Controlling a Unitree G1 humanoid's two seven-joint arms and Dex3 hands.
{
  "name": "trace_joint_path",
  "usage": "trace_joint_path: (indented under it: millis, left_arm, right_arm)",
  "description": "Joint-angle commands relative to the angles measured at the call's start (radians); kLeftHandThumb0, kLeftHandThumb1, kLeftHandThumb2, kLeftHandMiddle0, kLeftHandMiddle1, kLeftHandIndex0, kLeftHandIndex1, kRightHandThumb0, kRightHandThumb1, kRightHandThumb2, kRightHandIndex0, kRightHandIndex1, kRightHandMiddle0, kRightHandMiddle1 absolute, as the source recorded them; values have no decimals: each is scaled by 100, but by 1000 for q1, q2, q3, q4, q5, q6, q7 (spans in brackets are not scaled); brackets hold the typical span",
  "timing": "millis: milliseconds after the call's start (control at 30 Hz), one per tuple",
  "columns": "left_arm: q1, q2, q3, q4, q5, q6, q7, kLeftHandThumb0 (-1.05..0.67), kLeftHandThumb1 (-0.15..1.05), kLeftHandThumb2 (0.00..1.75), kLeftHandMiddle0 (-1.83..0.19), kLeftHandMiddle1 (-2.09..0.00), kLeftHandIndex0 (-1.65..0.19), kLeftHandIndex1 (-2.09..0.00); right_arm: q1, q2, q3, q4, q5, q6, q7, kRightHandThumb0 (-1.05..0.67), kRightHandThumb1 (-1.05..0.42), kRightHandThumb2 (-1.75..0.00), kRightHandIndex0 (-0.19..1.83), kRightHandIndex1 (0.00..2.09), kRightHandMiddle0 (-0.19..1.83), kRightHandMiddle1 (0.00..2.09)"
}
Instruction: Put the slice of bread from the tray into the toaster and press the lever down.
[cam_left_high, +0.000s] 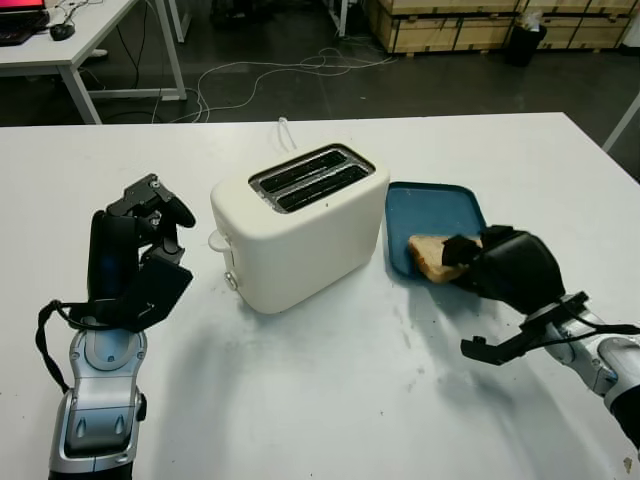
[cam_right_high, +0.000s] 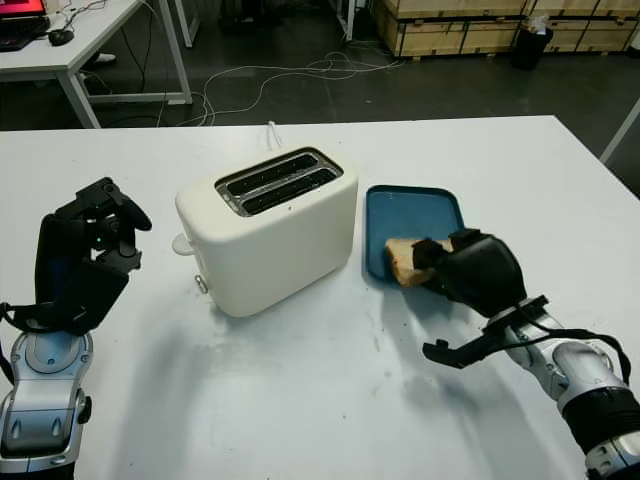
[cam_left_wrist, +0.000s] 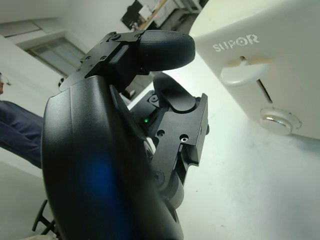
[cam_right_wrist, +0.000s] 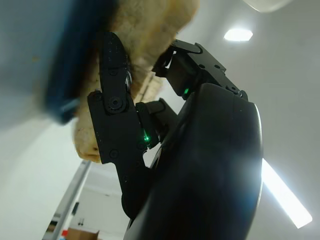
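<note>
Your bread (cam_left_high: 428, 257) sits at the near edge of the blue tray (cam_left_high: 432, 207), just right of the toaster (cam_left_high: 298, 226). Your right hand (cam_left_high: 503, 268) is on it, fingers (cam_right_wrist: 114, 75) closed around the slice. The toaster stands mid-table (cam_left_high: 330, 390), both slots empty, its lever (cam_left_wrist: 243, 71) up on the side facing your left hand (cam_left_high: 135, 258). That hand is raised left of the toaster, fingers curled and holding nothing.

head stereo – down on table (cam_left_high: 330, 400) | wrists – close, left faces toaster (cam_left_wrist: 280, 65)
</note>
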Motion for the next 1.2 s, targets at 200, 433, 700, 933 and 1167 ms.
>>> trace_joint_path:
  millis: [200, 433, 700, 933, 1167]
  left_arm:
    - [-10, 0, 1, 0, -3, -16, 0, -1, 92, 84, -105, -175, -70, -175]
    - [-7, 1, 2, -5, -6, -15, -4, 0, 92, 84, -106, -175, -70, -175]
    - [-14, 0, -3, -8, 4, -3, 0, 0, 92, 84, -106, -175, -70, -175]
    - [-18, 1, -3, -4, -1, 0, -5, 0, 92, 84, -105, -175, -69, -175]
    - [-19, 6, -2, -4, 2, -4, -8, 2, 92, 84, -105, -175, -69, -175]
  right_arm:
    - [-87, -56, -34, -23, 10, -26, -40, -35, -92, -22, 88, 175, 57, 163]
    - [-116, -95, -57, -79, 33, -44, 61, -37, -92, -23, 87, 175, 58, 174]
    - [-261, -115, -116, -4, 179, -225, 148, -39, -92, -35, 89, 175, 60, 175]
    - [-595, -33, -172, 253, 541, -418, 528, -42, -92, -35, 90, 146, 69, 139]
    - [-870, 100, -213, 364, 767, -309, 916, -41, -92, -30, 82, 174, 61, 173]
